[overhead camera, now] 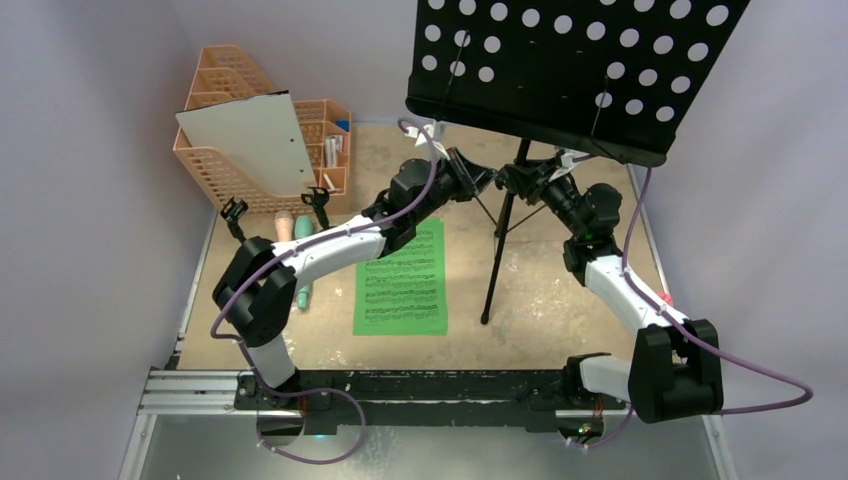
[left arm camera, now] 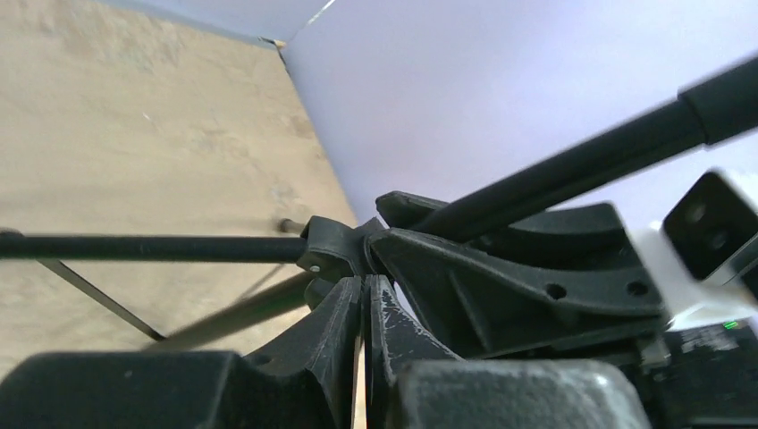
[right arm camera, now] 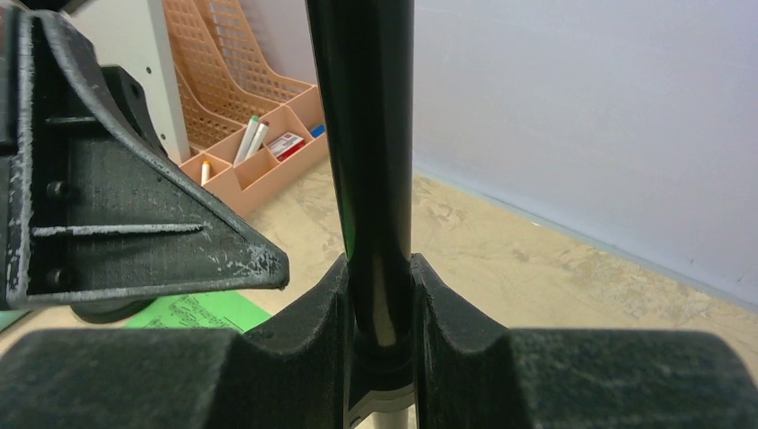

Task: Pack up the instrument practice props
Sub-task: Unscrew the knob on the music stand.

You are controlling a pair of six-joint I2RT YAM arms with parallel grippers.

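The black hole-punched music desk [overhead camera: 570, 70] stands on its pole [overhead camera: 503, 235] with tripod legs on the table. My right gripper [overhead camera: 514, 180] is shut on the pole [right arm camera: 375, 179], just under the desk. My left gripper [overhead camera: 488, 180] is shut and empty, with its tips [left arm camera: 365, 284] against the stand's black hub [left arm camera: 332, 248]. One green sheet-music page [overhead camera: 402, 282] lies flat in front of the stand; I see no second page. The pink microphone [overhead camera: 284, 224] and the mint microphone [overhead camera: 302, 293] lie partly under my left arm. Two small black holders [overhead camera: 233, 212] [overhead camera: 318, 197] stand by the organizer.
The orange mesh organizer [overhead camera: 235, 160] stands at the back left with the grey-white board [overhead camera: 250, 140] leaning in it; its small compartments [right arm camera: 259, 152] hold pens. Walls close in the table at the left, back and right. A tripod leg [overhead camera: 490, 290] reaches toward the front.
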